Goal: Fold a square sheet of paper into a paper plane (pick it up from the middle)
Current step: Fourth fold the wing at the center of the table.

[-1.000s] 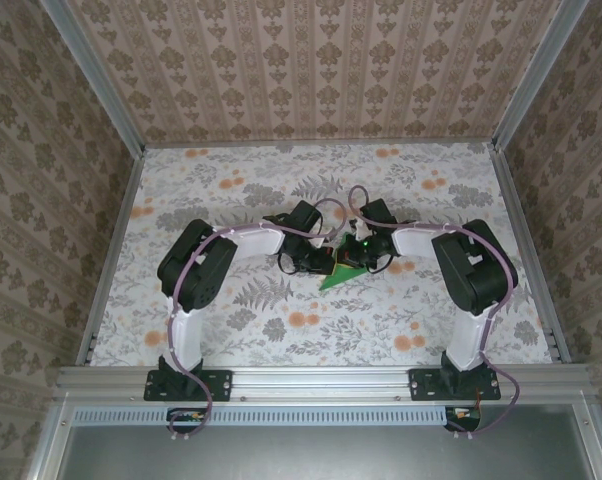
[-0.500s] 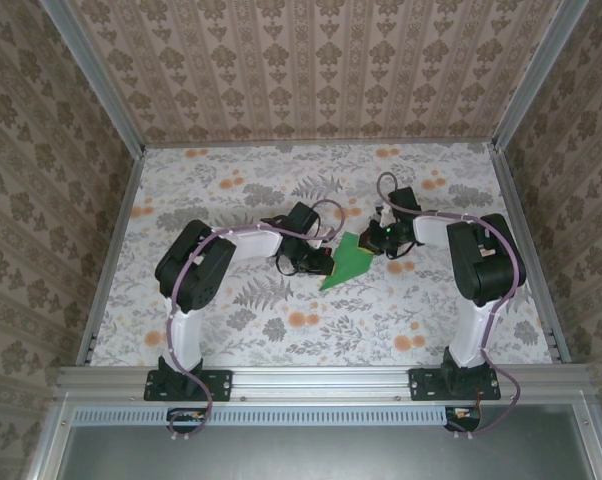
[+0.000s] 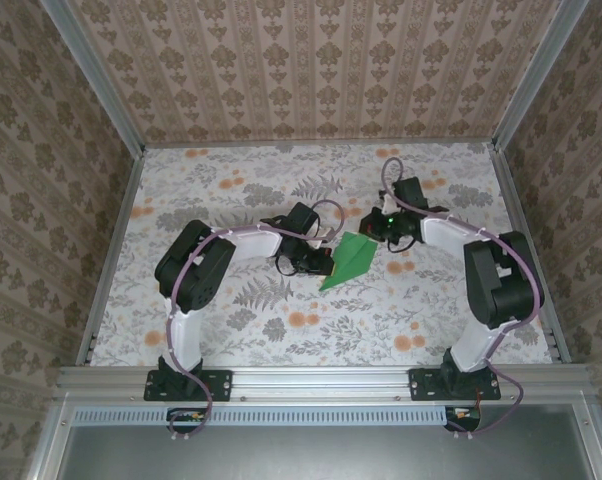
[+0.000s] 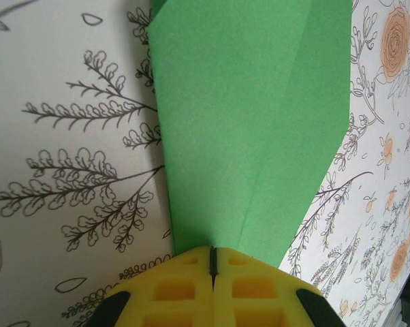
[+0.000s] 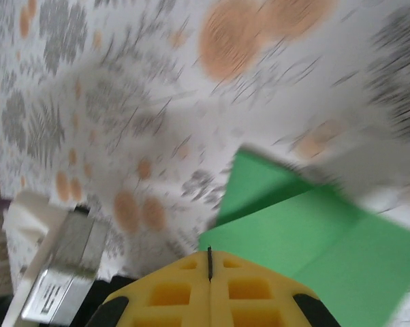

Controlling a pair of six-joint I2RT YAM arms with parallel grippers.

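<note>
Paper plane (image 3: 347, 260): centre of top frame, on bench (image 3: 231, 180), nose toward lower left.
Left fingers (image 4: 184, 289): clamped on paper edge.
Right fingers (image 5: 249, 289): closed, nothing seen between, near upper-right edge.
Handling, judged: light, limp, easily creased. Pinch at centre crease.

A floral table (image 3: 231, 325) carries the green paper plane (image 3: 348, 259). It lies straight out from the jaws of the left gripper (image 4: 212, 253) and just ahead of the right gripper (image 5: 210, 256).
</note>
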